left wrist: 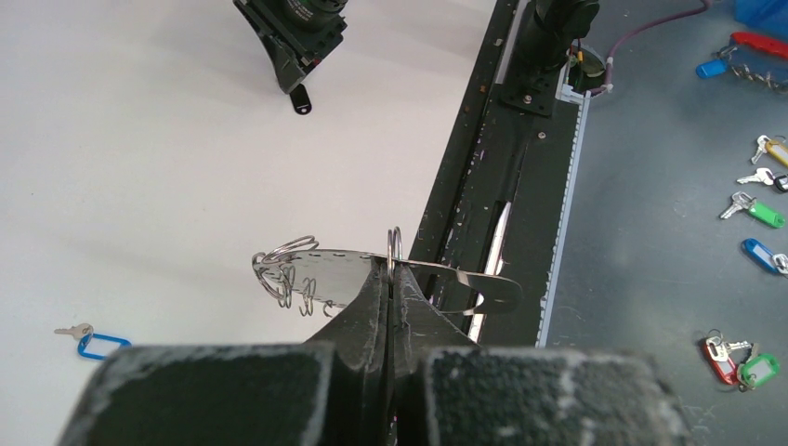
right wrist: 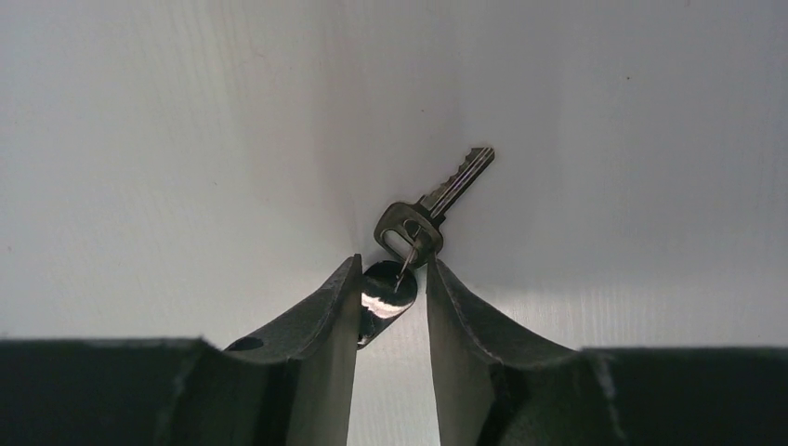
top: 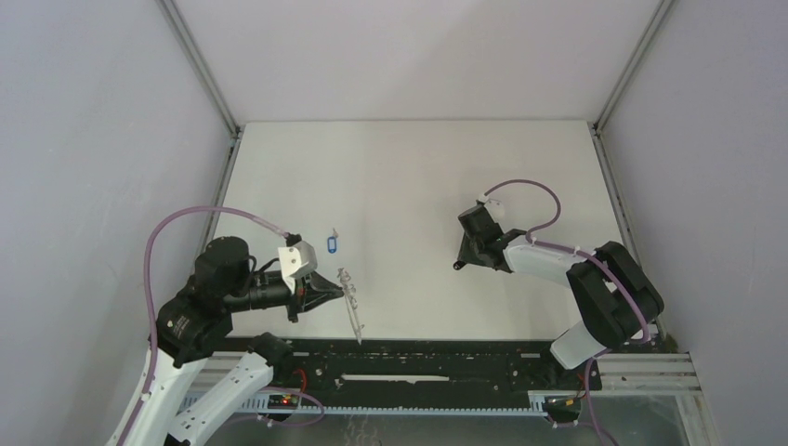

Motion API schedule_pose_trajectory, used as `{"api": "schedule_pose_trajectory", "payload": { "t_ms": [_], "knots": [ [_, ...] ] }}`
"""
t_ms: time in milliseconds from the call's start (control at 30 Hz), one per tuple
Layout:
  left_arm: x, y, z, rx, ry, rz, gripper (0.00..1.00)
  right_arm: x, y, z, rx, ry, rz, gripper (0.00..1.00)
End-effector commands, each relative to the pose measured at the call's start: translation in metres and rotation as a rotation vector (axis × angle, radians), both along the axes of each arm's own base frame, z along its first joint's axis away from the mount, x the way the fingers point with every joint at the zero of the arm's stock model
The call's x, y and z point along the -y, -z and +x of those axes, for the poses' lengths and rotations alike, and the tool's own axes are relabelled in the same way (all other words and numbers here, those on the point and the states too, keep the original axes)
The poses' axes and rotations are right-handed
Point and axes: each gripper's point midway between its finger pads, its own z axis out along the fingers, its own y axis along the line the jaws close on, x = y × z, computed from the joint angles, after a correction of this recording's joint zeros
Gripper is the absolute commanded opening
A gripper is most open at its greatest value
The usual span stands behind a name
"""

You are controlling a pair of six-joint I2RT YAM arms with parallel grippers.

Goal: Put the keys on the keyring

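Observation:
My left gripper (top: 327,293) is shut on the keyring (top: 352,303), a thin grey metal piece with small rings along one edge, held up near the table's front edge. In the left wrist view the jaws (left wrist: 394,271) pinch the keyring (left wrist: 321,269) at its middle. The blue-headed key (top: 333,242) lies on the table beyond it and also shows in the left wrist view (left wrist: 93,343). My right gripper (top: 462,260) is open at mid-table, and its fingers (right wrist: 395,279) straddle the black-headed key (right wrist: 386,299), whose silver blade (right wrist: 455,182) points away.
A black rail (top: 418,358) runs along the table's near edge. Grey walls enclose the table on three sides. Beyond the rail, several other tagged keys (left wrist: 757,212) lie on a lower grey surface.

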Motion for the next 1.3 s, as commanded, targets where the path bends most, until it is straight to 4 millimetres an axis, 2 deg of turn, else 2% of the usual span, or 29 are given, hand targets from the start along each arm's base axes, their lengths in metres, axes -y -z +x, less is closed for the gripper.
{"api": "schedule_pose_trajectory", "payload": {
  "t_ms": [0, 233, 667, 1267],
  "knots": [
    [0.001, -0.015, -0.001, 0.054, 0.018, -0.024, 0.00, 0.001, -0.009, 0.014, 0.047, 0.024, -0.007, 0.39],
    [0.002, -0.014, -0.001, 0.048, 0.020, -0.024, 0.00, 0.001, -0.014, 0.015, 0.063, 0.002, -0.013, 0.34],
    [0.003, -0.014, -0.004, 0.045, 0.036, -0.028, 0.00, 0.005, -0.029, 0.012, 0.089, -0.049, -0.041, 0.37],
    [0.002, -0.016, -0.003, 0.058, 0.027, -0.029, 0.00, 0.001, -0.017, 0.020, 0.086, -0.063, -0.038, 0.30]
  ]
}}
